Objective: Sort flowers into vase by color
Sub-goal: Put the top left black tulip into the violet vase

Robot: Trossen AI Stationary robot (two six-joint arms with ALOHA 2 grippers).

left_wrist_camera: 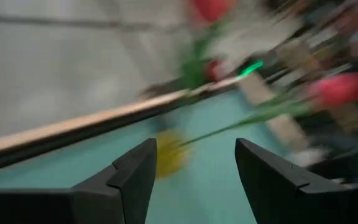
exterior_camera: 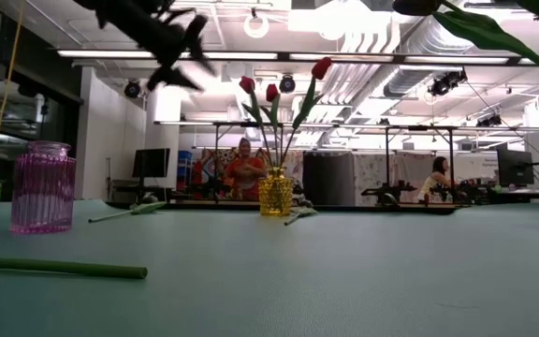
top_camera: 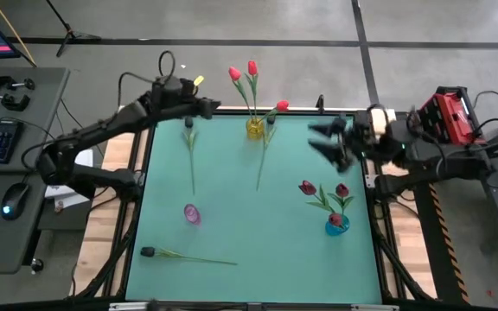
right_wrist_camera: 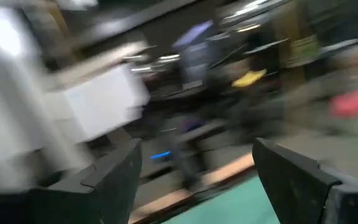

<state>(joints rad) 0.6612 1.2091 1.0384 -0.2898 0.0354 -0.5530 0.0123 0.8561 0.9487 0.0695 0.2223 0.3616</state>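
A: So, from above, where are the flowers?
B: Three red ones stand in the yellow vase [top_camera: 255, 128]; two dark ones [top_camera: 188, 144] lie beside it.
A: From the wrists?
B: The left gripper [left_wrist_camera: 191, 171] is open near that vase; the right gripper [right_wrist_camera: 197, 168] is open too.

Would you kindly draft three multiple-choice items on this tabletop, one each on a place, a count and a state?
1. Where does the yellow vase stand?
A. far edge, middle
B. near left corner
C. right edge

2. How many flowers lie flat on the teal mat?
A. one
B. three
C. six

3. How is the left gripper?
A. open, empty
B. shut on a stem
C. shut on a vase

Key: 1 A, it stands at the mat's far edge; 2 B, three stems lie loose; 3 A, the wrist view shows its fingers apart with nothing between.
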